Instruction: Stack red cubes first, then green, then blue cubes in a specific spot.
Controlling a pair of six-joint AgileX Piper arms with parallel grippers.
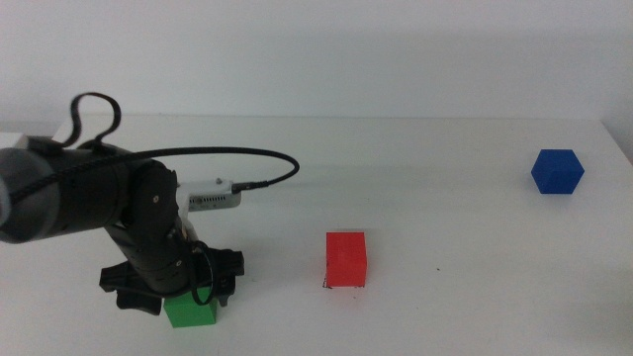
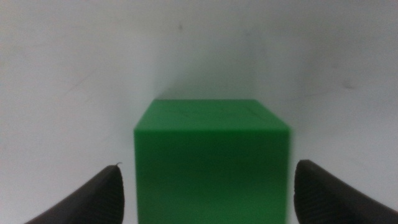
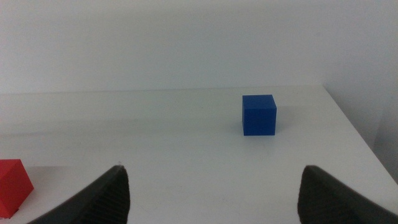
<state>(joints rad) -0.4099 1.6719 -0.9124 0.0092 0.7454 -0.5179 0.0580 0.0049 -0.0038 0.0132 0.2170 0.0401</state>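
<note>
The green cube (image 1: 191, 312) sits on the white table at the front left. My left gripper (image 1: 178, 290) is down over it. In the left wrist view, the cube (image 2: 211, 162) stands between the two open jaws with a small gap on each side. The red cube (image 1: 346, 259) sits near the table's middle, with a tiny black pen mark (image 1: 324, 285) at its front left corner. It also shows in the right wrist view (image 3: 12, 183). The blue cube (image 1: 557, 171) sits at the far right, and shows in the right wrist view (image 3: 259, 114). My right gripper (image 3: 214, 193) is open, empty, and out of the middle view.
The left arm's black cable (image 1: 232, 158) loops above the table behind the gripper. A single black speck (image 1: 436, 269) lies right of the red cube. The table's right edge (image 1: 618, 148) runs close past the blue cube.
</note>
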